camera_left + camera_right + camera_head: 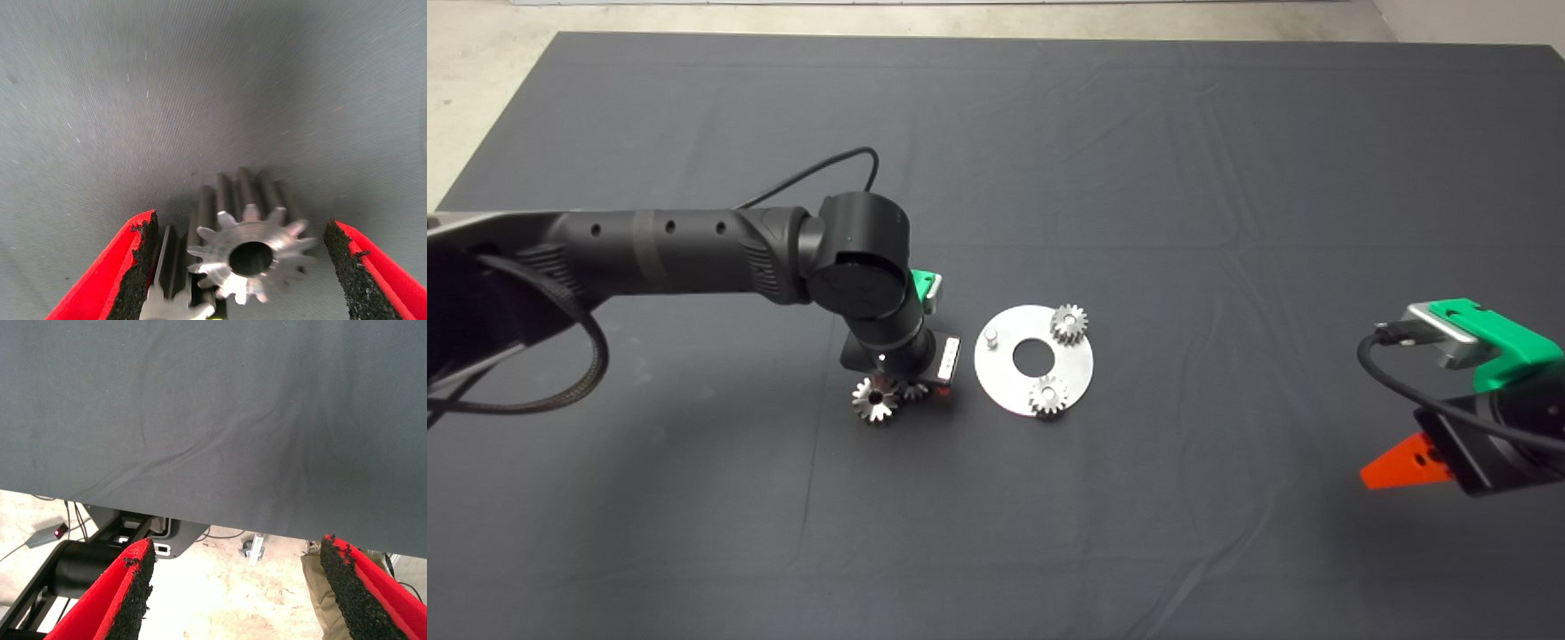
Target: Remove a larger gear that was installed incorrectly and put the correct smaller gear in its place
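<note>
The left hand [911, 391] hangs low over the dark desk [1138, 133] at middle left, fingers spread around the smaller gear [874, 400], the larger gear [912, 388] beside it, near the round plate [1009, 382] holding two gears, while the right hand [1396, 464] waits, spread, at lower right.

A robot lab: dark mat [1227, 160] over a table, bare concrete floor [220, 600], cables.

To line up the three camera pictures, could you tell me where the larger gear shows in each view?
Head view: the larger gear lies on the dark mat, under the left gripper, beside the smaller gear.
Left wrist view: the larger gear shows only partly at the bottom, by the left finger.
Right wrist view: not in it.
Shared landmark: the dark mat.
</note>
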Tool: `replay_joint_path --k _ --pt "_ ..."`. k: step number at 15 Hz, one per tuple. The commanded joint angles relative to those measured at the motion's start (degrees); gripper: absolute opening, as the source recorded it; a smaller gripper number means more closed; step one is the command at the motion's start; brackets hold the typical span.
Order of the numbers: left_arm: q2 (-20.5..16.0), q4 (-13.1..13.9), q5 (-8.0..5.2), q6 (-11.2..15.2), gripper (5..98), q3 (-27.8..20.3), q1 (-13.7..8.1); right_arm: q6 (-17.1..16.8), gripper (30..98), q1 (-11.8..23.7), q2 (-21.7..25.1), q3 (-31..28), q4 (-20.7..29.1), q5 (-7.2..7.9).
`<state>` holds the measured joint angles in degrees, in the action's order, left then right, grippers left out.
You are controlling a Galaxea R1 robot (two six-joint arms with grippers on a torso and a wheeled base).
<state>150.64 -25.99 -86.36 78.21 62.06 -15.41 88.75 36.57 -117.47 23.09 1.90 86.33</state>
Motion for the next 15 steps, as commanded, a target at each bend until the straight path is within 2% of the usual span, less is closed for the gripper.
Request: replay_joint_path --k 1,10,15 --pt "0.0 0.5 -0.08 0.2 63.6 0.2 0.1 -0.1 66.0 1.4 0.0 -0.3 -1.3 -0.11" --pt "-0.1 0.5 -0.13 -0.1 64.1 0.8 -0.2 -0.2 66.0 1.4 -0.1 -0.3 -1.3 -0.11" --pt "0.1 0.5 -0.21 -1.3 72.0 1.6 -0.2 -0.1 66.0 1.3 -0.4 -0.3 -1.3 -0.11"
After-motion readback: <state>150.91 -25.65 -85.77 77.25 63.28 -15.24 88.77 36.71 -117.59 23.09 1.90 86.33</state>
